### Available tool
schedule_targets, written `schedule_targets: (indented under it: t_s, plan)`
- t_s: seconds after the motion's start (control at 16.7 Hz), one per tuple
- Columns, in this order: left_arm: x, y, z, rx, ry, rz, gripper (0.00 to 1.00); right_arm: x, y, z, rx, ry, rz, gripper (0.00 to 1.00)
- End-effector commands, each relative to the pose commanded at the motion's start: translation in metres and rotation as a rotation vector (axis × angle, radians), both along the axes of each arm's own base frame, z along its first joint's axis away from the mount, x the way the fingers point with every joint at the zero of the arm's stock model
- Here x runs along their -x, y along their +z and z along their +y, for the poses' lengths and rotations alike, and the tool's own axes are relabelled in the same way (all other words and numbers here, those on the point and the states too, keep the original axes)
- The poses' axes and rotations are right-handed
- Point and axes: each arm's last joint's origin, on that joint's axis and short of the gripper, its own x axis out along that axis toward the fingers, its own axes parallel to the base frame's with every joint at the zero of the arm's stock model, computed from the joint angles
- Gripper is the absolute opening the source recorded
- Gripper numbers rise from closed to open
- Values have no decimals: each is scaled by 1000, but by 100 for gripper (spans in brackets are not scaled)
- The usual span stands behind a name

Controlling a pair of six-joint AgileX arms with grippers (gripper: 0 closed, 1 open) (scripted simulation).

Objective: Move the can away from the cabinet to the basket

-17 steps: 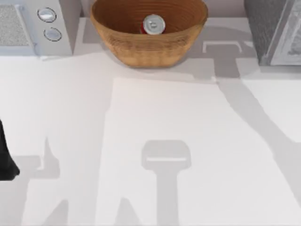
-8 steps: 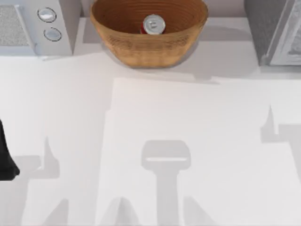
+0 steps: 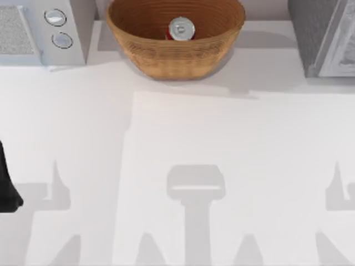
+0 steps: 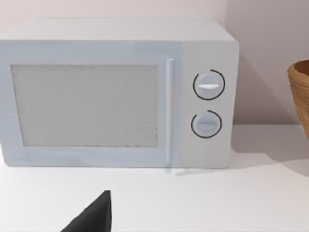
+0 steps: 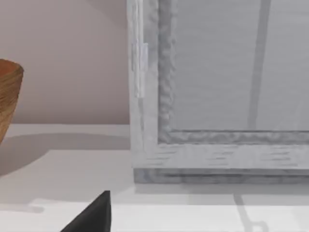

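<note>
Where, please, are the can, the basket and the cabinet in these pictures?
can (image 3: 181, 29): top view, on its silver top.
basket (image 3: 172, 58): top view, on its woven outer wall.
cabinet (image 5: 217, 154): right wrist view, on its pale door frame.

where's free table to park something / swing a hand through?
Whole front and middle of the table is bare, from the left arm at the left edge across to the right edge. Crowded along the back: microwave at left, basket holding the can in the centre, cabinet at right, narrow gaps between them.
</note>
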Motion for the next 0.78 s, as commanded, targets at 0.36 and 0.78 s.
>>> schedule_targets:
  t_s: [0.36,0.78]
  plan:
    - [0,0,0,0,0,0,100,0,-1,0,0,2,2,100]
    - [0,0,0,0,0,0,100,-16,29,-21,10,0,-54,100]
